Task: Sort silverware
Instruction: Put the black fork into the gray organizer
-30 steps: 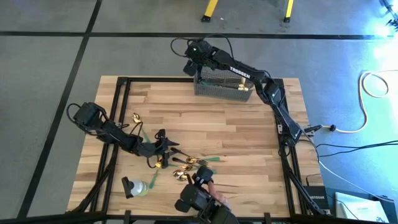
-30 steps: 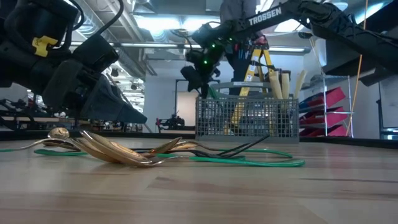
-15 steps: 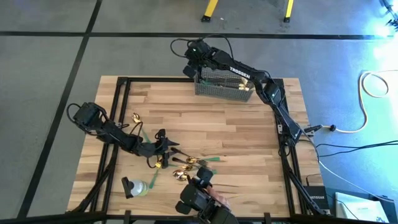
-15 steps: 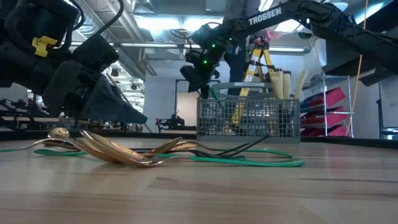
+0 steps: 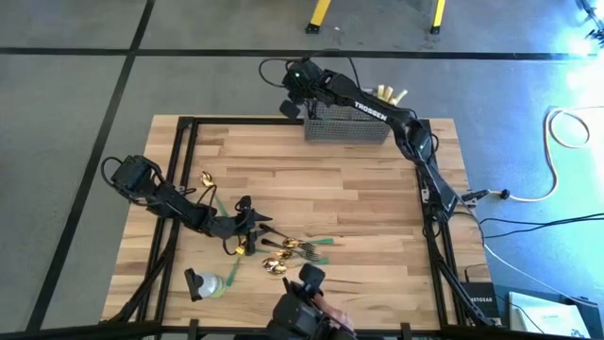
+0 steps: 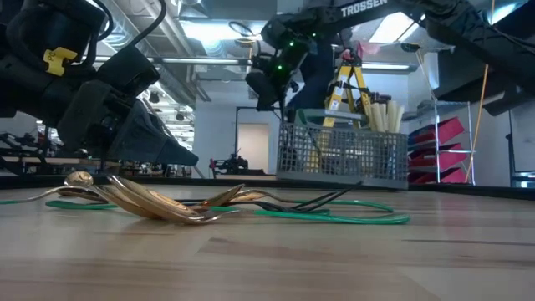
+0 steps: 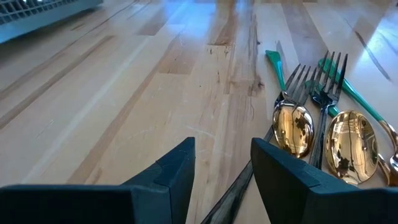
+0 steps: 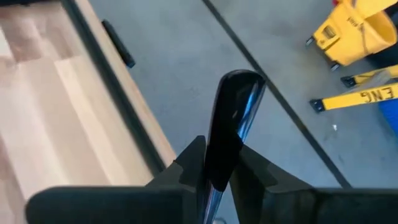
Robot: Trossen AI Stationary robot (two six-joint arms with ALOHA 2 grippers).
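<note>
Gold spoons (image 7: 293, 127) and dark forks (image 7: 323, 81) lie in a loose pile (image 5: 288, 250) on the wooden table, near its front edge. My left gripper (image 7: 222, 152) stands open low beside the pile, a dark fork handle (image 7: 231, 190) lying on the table between its fingers. At the table's far edge my right gripper (image 8: 221, 155) hangs above the left end of the grey mesh basket (image 5: 347, 125), shut on a dark shiny handle. The basket (image 6: 343, 155) sits tilted, with pale and gold handles (image 5: 385, 93) sticking out of it. My right gripper pinches a dark, shiny cutlery handle (image 8: 219, 163) between its two fingers. The handle's rounded free end (image 8: 239, 87) sticks out well past the fingertips. My own fingers hide the rest of the piece, so where its other end lies cannot be told.
Green cutlery handles lie in the pile. A small bottle (image 5: 206, 283) lies near the front left corner. A dark device and a person's hand (image 5: 307, 310) sit at the near edge. Bare wood (image 5: 321, 184) spans the table's middle. A black frame (image 5: 179, 132) borders the table.
My right gripper has risen at the basket's left end. The basket has slid toward the table's right edge and tipped, its left end now a little higher and the handles inside leaning toward the far side. My left arm has kept still.
</note>
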